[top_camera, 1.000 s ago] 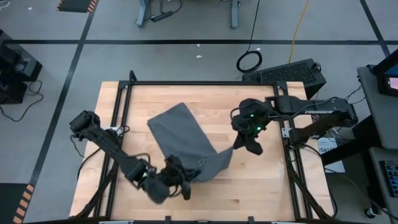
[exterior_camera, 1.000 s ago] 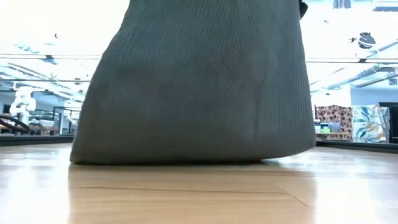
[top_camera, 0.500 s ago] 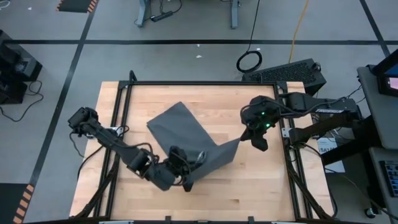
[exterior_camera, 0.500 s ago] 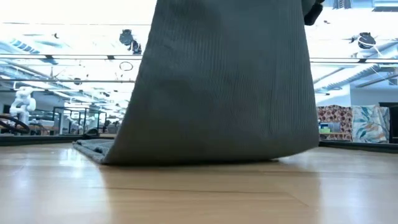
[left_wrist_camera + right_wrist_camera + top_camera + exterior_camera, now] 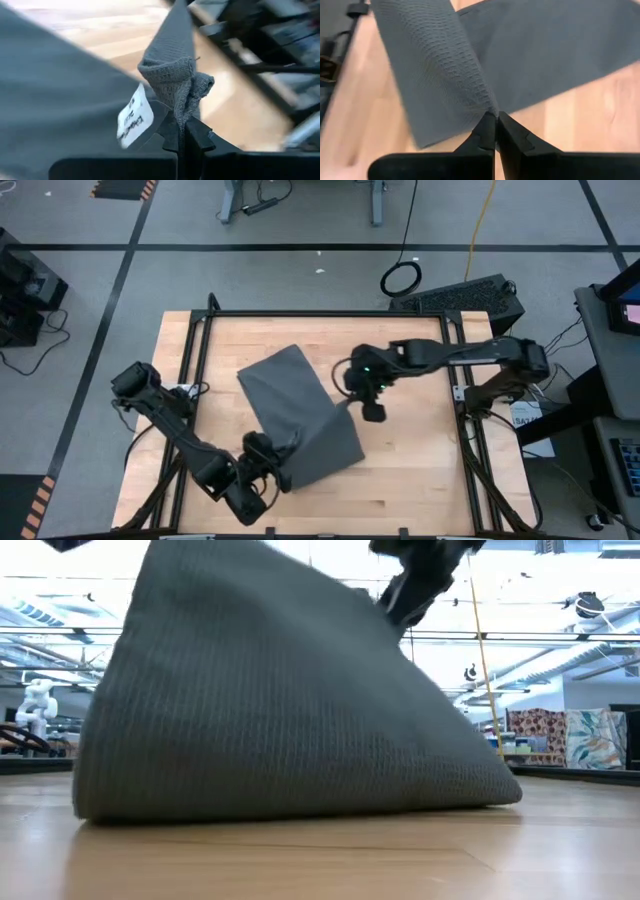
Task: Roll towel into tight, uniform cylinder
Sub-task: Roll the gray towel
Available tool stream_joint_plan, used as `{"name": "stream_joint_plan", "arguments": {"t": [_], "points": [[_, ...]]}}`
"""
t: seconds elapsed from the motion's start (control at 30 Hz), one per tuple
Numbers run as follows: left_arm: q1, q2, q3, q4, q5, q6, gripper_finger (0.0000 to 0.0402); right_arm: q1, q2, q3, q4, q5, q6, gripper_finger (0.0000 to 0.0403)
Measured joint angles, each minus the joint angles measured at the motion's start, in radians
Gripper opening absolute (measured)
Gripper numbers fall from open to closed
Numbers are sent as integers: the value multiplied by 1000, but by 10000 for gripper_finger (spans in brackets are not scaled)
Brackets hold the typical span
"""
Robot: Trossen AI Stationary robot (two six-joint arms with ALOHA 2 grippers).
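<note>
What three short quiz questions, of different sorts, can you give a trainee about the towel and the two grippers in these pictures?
1. True or false: the towel is already a finished roll.
2. Which gripper pinches the corner beside the white tag? A. left gripper B. right gripper
3. Fill in: in the low view, the towel's lower edge rests on the ____.

Key:
1. False. It is a lifted, partly folded sheet.
2. A. The left wrist view shows the tag next to the pinched corner.
3. table.
</note>
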Motion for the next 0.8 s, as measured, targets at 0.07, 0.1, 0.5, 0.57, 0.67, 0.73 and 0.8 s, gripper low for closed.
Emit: {"name": "stream_joint_plan", "arguments": {"t": [0.07,0.1,0.5,0.57,0.67,0.73,0.8], "points": [[2,0,-10,-124,22,-74,2,-28,38,0,44,-2,-44,0],[10,0,-15,-166,42,-96,2,-43,54,0,73,-3,-61,0],[117,-55,26,-359,159,-111,1,-155,157,24,281,-27,-43,0],[127,-81,44,-382,160,-96,1,-161,155,69,247,-27,-52,0],[146,-107,55,-435,150,-82,1,-165,148,132,262,-29,-103,0],[157,-107,54,-520,158,-86,1,-167,149,145,293,-25,-138,0],[165,-105,47,-605,185,-116,1,-177,164,144,334,-21,-149,0]]}}
